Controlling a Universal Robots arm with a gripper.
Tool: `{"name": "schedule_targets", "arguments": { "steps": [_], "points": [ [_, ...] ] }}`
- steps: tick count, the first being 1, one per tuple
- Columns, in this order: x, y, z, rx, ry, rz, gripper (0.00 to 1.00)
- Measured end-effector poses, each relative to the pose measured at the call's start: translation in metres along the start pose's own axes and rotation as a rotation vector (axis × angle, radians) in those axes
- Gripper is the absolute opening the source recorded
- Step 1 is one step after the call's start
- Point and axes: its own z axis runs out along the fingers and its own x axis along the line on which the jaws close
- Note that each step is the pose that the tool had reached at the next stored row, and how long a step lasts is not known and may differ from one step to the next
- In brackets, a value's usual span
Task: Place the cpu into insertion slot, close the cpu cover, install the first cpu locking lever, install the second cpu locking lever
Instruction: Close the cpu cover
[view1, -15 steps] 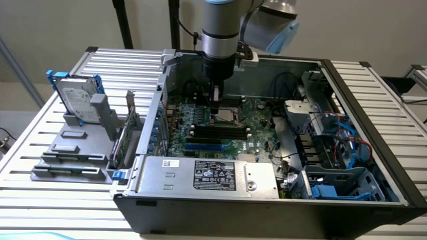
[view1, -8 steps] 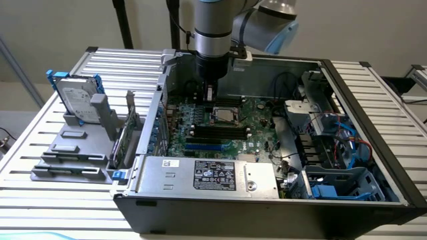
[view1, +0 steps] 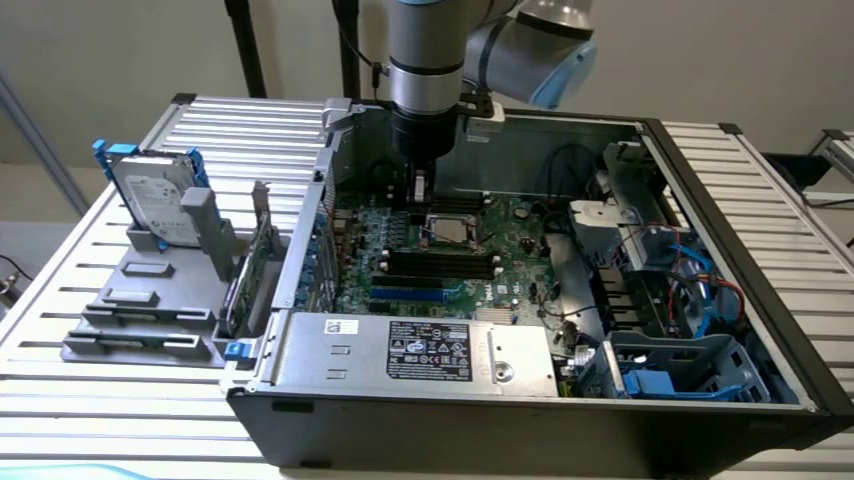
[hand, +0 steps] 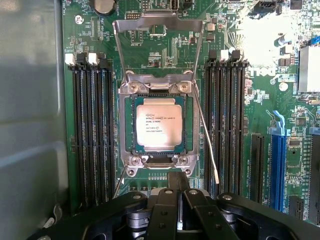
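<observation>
**Open computer case (view1: 534, 440) on a slatted surface (view1: 120, 410), arm reaching down into it.** You see the tool (view1: 419, 193) hanging over the green motherboard (view1: 514, 255), just above the insertion slot (view1: 450, 232).

From the wrist camera, the tool (hand: 175, 195) is closed, its two fingers (hand: 162, 210) drawn together side by side. The cpu (hand: 160, 129) lies flat in the insertion slot, silvery face up. It sits just beyond the fingertips and apart from them.

The cpu cover (hand: 157, 22) appears to stand raised on the far side of the socket from the tool, though you cannot judge its angle well from directly above. One thin locking lever (hand: 206, 140) slants away from one edge of the socket. A second lever (hand: 119, 184) shows close to the tool at the opposite edge.

Banks of black memory slots (hand: 92, 135) flank the socket on both sides. Well away from the tool, outside the case, a hard drive (view1: 158, 195) leans in a grey holder (view1: 147, 300).
</observation>
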Motion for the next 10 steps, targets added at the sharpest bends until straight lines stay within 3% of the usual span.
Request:
{"name": "schedule_targets", "arguments": {
  "steps": [6,10],
  "points": [
    [0.0,0.0005,-0.0001,0.0002,-0.0001,0.0,0.11],
    [0.001,0.0164,-0.0007,0.0046,-0.0002,0.0,0.11]
  ]
}}
